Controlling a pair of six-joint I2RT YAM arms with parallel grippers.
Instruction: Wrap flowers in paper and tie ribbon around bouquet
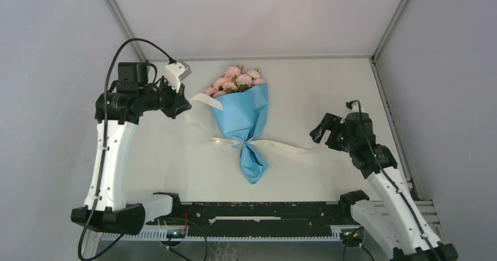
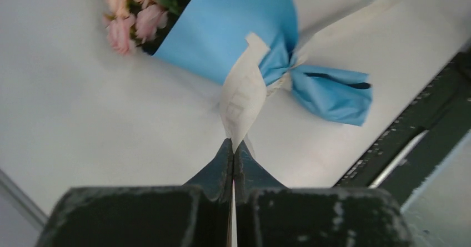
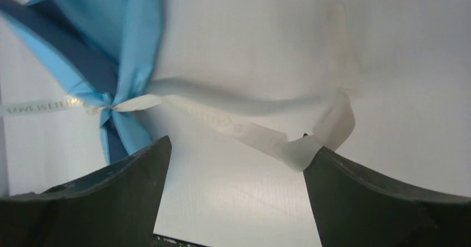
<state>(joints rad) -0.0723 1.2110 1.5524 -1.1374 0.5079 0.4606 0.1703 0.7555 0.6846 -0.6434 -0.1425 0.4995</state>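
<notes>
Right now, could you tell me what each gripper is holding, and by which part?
The left gripper pinches one tail of the ribbon between its shut fingertips. The right gripper is open and holds nothing.

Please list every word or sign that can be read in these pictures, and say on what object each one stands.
"LOVE IS ETE": on the ribbon, near the left edge of the right wrist view; the letters after these are blurred.
Faint lettering on the ribbon just above the left tool, left wrist view: too blurred to read.
Top view: the ribbon's print is too small to read.
The paper: no text.
</notes>
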